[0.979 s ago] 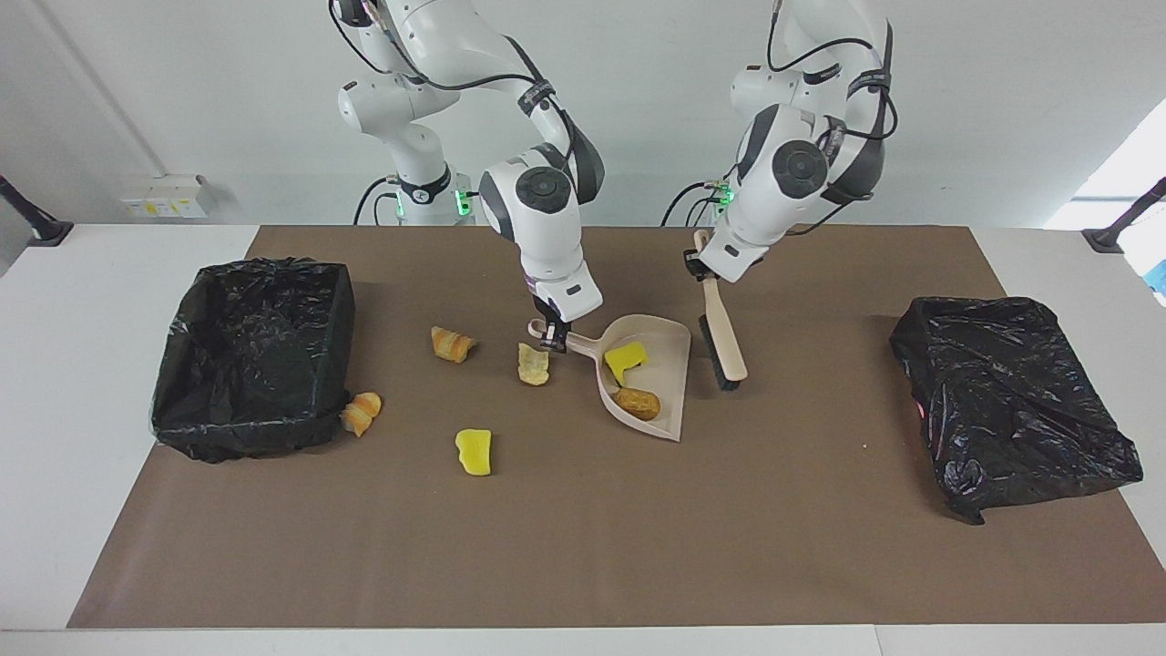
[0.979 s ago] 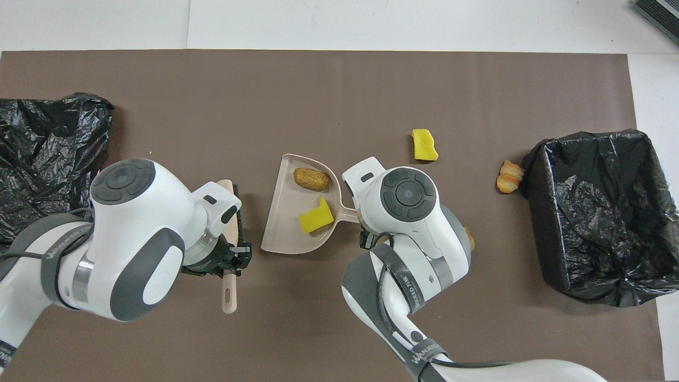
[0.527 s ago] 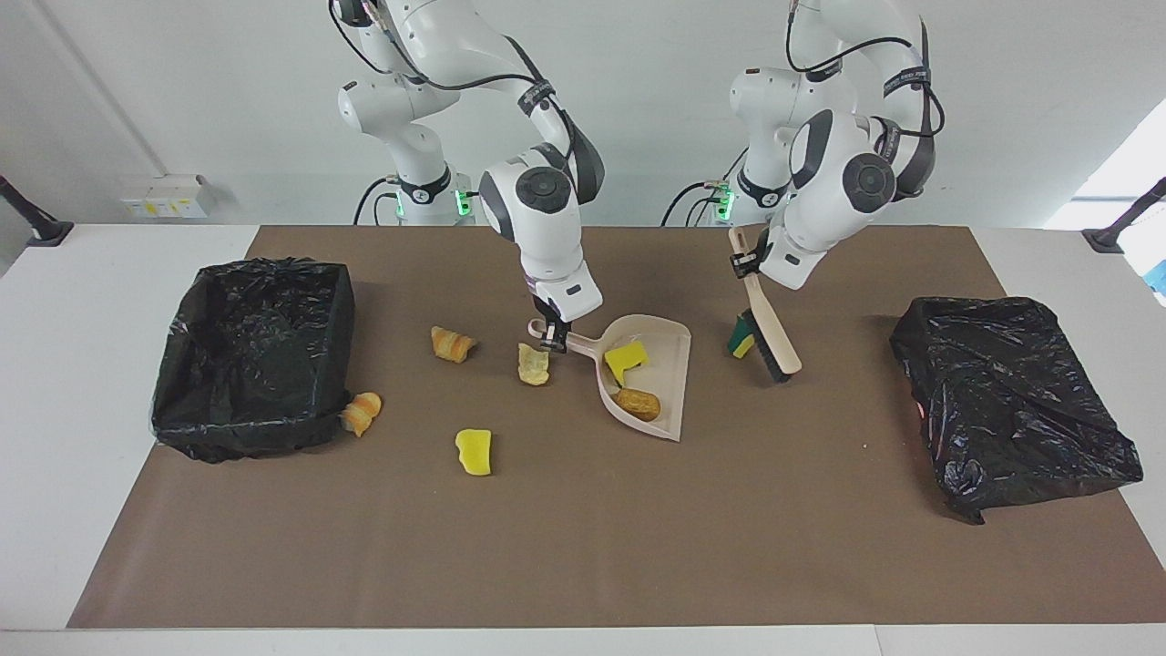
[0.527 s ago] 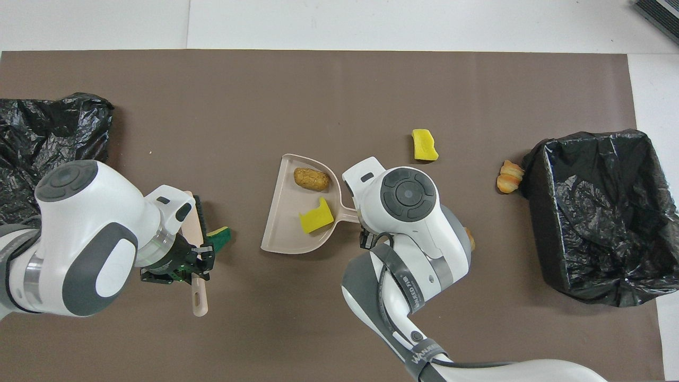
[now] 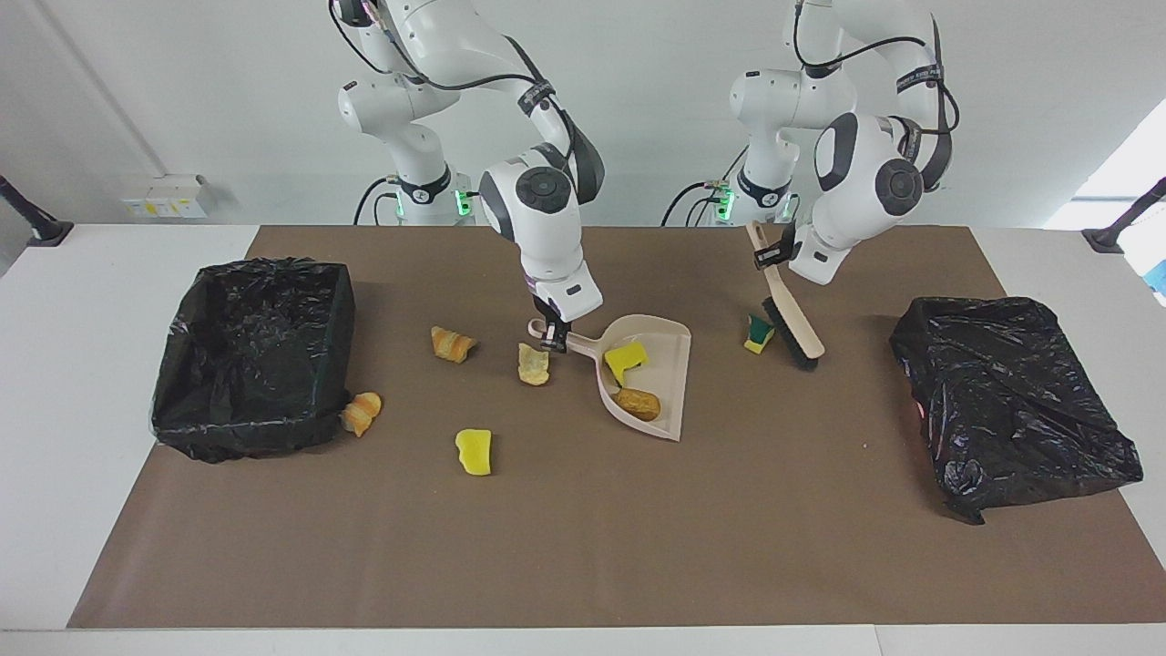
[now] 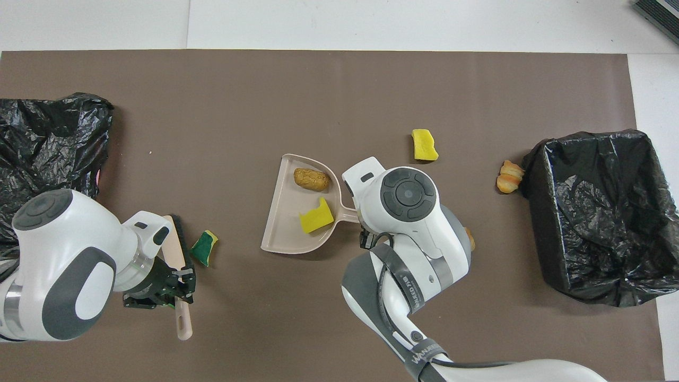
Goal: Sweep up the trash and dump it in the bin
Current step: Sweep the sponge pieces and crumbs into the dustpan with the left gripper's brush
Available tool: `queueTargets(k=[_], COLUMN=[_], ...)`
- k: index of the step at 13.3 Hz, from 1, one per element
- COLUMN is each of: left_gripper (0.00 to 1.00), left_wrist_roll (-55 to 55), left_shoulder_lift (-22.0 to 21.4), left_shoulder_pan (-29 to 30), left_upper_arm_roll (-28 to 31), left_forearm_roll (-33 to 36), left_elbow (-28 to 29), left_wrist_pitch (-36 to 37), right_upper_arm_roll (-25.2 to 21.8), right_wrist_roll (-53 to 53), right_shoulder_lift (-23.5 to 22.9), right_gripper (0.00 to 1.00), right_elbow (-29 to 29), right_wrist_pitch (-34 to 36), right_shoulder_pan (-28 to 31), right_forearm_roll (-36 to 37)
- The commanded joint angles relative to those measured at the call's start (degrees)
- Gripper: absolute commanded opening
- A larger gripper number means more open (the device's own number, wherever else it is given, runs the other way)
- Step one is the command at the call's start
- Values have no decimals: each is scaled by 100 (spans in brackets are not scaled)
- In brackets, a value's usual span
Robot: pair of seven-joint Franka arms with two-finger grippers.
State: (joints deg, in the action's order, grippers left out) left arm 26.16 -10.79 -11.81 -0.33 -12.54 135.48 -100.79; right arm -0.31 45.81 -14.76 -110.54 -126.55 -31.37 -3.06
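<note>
My right gripper is shut on the handle of the beige dustpan, which lies on the mat. In the pan are a yellow sponge chunk and a bread-like lump. My left gripper is shut on the handle of the brush. The brush slants down, with its bristles by a green-and-yellow sponge scrap. More trash lies loose on the mat: a striped lump, a pale lump beside the pan handle, a yellow chunk, and a striped lump against the bin.
The open bin, lined in black, stands at the right arm's end of the table. A crumpled black bag lies at the left arm's end. The brown mat covers the table.
My left arm has carried the brush away from the dustpan toward its own end of the table, uncovering the green-and-yellow sponge scrap. The right arm and dustpan have stayed still.
</note>
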Motion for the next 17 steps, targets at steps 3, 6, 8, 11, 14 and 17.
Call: queueTargets(k=[3,6,8,11,14,17], left_gripper=[0,0,0,0,0,0], left_wrist_roll=[968,1390,1593,1786,1813,1682], left_shoulder_lift=[-153,234,383,761,999,737], left_shoulder_pan=[-496,-997,-1287,-1595,-1833,-1728], left_upper_arm_roll=[-11,-11,-20,-29,-29,-11], left_forearm_roll=[6,-56,-195,-627,-636,-636], left_elbow=[435,418,217,-450,-934,-1224], left_wrist_pitch=[-1467,-2135,-2251,-2260,-2200,-1534], right_upper_arm_roll=[22,22,22,22,22,22], right_wrist_roll=[130,130,130,130,130,130], right_shoulder_lift=[8,8,8,8,8,8], right_gripper=[0,0,0,0,0,0], right_elbow=[-47,-47,-47,-47,-47,-47], right_wrist_pitch=[-72,-72,-72,-72,-72,-72], right_shoulder_pan=[8,8,8,8,0,-9], right_forearm_roll=[-142,-142,-142,-142,-142,-142])
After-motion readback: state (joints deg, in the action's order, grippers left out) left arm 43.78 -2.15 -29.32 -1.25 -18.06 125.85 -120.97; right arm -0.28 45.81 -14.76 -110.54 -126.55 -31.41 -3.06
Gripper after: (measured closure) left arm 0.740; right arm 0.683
